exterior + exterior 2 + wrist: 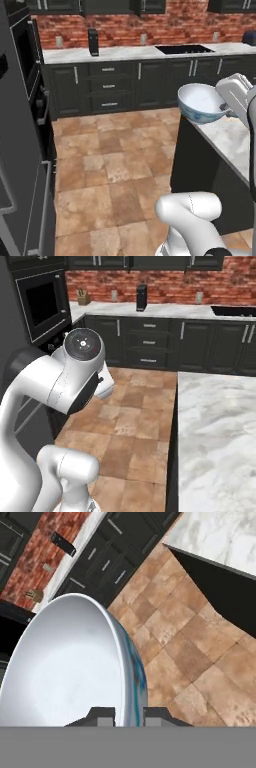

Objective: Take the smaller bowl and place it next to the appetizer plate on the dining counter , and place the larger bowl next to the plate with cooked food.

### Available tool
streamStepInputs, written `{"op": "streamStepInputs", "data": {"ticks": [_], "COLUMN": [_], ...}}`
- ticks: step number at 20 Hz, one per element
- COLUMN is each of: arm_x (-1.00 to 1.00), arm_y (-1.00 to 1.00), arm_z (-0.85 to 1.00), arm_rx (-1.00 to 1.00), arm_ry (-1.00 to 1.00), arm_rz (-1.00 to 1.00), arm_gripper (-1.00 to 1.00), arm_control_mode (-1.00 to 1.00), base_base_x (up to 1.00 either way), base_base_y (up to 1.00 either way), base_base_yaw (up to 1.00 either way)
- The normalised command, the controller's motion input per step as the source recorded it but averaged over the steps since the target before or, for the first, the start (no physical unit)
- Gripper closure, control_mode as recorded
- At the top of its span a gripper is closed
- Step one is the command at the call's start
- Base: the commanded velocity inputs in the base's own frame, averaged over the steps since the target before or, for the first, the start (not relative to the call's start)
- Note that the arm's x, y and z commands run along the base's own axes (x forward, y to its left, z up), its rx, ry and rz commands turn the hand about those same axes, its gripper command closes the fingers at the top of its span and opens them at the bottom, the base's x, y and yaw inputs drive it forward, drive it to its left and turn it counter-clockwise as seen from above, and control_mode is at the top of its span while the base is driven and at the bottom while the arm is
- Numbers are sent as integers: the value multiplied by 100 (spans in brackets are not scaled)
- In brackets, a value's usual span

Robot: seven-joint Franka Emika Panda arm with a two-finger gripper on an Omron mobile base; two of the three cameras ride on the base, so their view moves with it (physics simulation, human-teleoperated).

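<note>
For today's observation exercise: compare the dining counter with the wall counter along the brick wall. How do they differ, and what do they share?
The dining counter has a bare, grey-veined marble top; the wall counter carries a dark canister and a black cooktop. The wall counter's front has handled drawers; the dining counter's side is plain. Both pair pale tops with dark bases.

A glazed, ceramic look is shown by the bowl [201, 102], smooth and pale inside, with a glossy blue pattern outside. The counter [215, 426] is topped in polished white marble veined with grey. The floor [110, 170] is laid in matt, mottled tan stone tiles. Rough red brick [165, 278] is seen behind matt dark cabinets [115, 85].
</note>
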Motion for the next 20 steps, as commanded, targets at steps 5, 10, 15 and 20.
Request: {"op": "streamStepInputs", "data": {"ticks": [5, 10, 15, 20], "arm_x": [0, 0, 0, 0], "arm_y": [0, 0, 0, 0], "arm_z": [0, 0, 0, 0], "arm_rx": [0, 0, 0, 0], "arm_ry": [0, 0, 0, 0], "arm_rz": [0, 0, 0, 0], "arm_gripper": [100, 100, 100, 100], "arm_control_mode": [100, 100, 100, 100], "base_base_x": [-100, -100, -33, 37], "base_base_y": [11, -5, -94, -100], "base_base_yaw": [2, 1, 3, 0]}}
